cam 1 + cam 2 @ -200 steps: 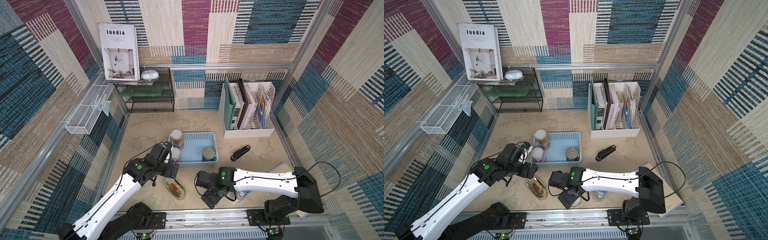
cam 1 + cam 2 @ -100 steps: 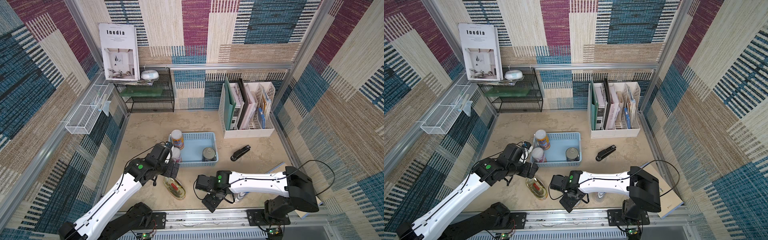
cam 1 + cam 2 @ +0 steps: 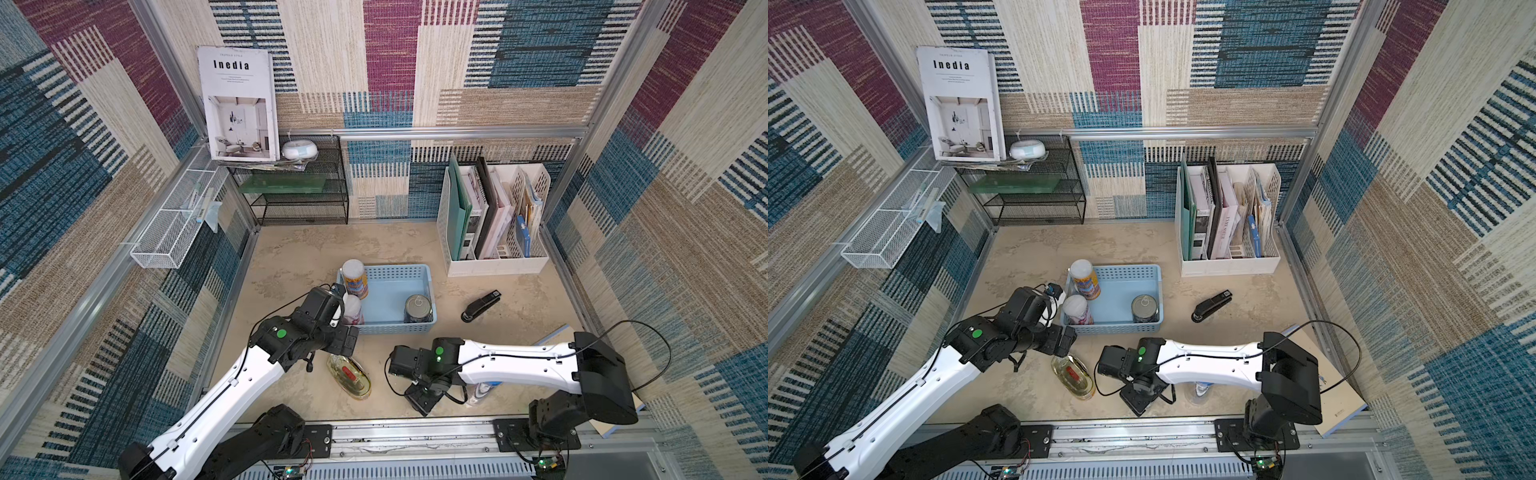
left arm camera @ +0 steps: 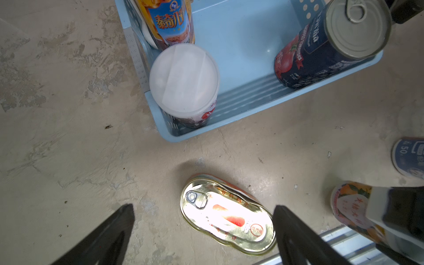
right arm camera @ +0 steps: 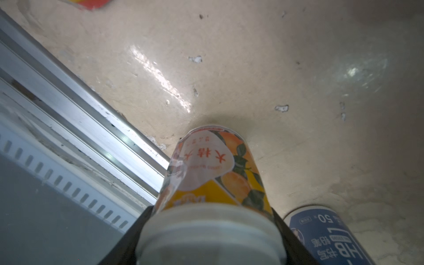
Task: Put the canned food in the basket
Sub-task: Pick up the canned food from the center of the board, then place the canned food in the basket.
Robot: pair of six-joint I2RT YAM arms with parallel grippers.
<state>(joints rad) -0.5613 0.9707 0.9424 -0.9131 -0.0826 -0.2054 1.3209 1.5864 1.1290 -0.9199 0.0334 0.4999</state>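
Note:
In both top views the light blue basket (image 3: 386, 270) (image 3: 1125, 272) holds three cans. They are an orange-blue can (image 3: 354, 277), a pink can (image 3: 352, 309) and a dark pull-tab can (image 3: 417, 308). A flat oval gold tin (image 3: 349, 376) (image 4: 227, 218) lies on the floor in front of the basket. My left gripper (image 4: 203, 207) hangs open high over the table, between the basket's front left corner and the tin. My right gripper (image 5: 210, 229) is shut on the yellow can (image 5: 215, 174) at its white lid, near the front rail. In the top views the right wrist (image 3: 424, 399) hides this can.
A clear jar with a blue label (image 5: 325, 236) (image 3: 478, 390) stands right beside the yellow can. A black stapler (image 3: 481, 305) lies right of the basket. A white file holder (image 3: 494, 220) and a black wire shelf (image 3: 299, 195) line the back. The metal front rail (image 3: 415, 428) is close.
My right gripper has shifted slightly toward the front rail and its jaws have closed in on the yellow can. The left arm has stayed still and open.

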